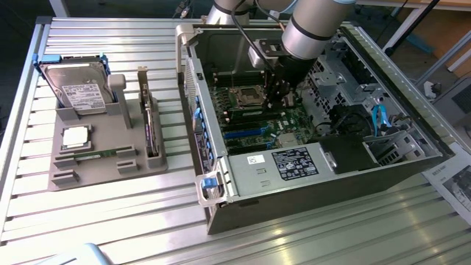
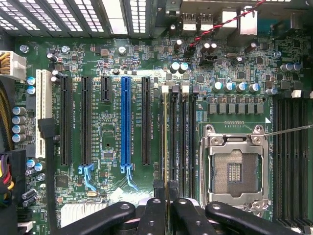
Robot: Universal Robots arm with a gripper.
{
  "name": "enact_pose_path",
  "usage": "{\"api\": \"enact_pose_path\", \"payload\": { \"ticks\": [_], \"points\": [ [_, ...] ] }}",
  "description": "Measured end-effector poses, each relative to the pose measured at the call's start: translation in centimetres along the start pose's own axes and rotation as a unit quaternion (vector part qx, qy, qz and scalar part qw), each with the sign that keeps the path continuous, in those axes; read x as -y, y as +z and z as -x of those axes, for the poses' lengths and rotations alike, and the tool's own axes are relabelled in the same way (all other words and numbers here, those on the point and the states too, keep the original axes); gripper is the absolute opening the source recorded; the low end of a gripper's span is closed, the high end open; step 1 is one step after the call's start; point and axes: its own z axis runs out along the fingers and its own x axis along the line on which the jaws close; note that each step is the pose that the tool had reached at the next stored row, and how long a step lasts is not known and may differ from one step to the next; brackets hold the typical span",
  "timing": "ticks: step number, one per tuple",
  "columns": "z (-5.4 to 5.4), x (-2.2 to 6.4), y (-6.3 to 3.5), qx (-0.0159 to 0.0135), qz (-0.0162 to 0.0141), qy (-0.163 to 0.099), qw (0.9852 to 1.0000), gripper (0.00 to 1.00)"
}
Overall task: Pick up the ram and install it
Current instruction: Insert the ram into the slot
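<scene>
Ram (image 2: pixel 166 147) (seen edge-on) is pinched between the fingers (image 2: pixel 152 215) over the motherboard (image 2: pixel 112 73) inside the open computer case (image 1: pixel 254 174).

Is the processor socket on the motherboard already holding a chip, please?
No, the processor socket shows bare contacts inside its metal frame.

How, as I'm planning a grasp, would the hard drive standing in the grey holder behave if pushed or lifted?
The hard drive looks like a rigid metal-cased block, so probably stiff and heavy for its size. It leans on edge in the grey holder, so a sideways push might tip it.
</scene>
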Motion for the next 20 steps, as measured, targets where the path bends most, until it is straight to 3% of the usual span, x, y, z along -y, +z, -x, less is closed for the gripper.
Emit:
{"api": "enact_pose_path", "payload": {
  "ticks": [20],
  "points": [
    [0.11, 0.03, 0.53, 0.0003, 0.0, 0.0, 1.0, 0.12]
  ]
}}
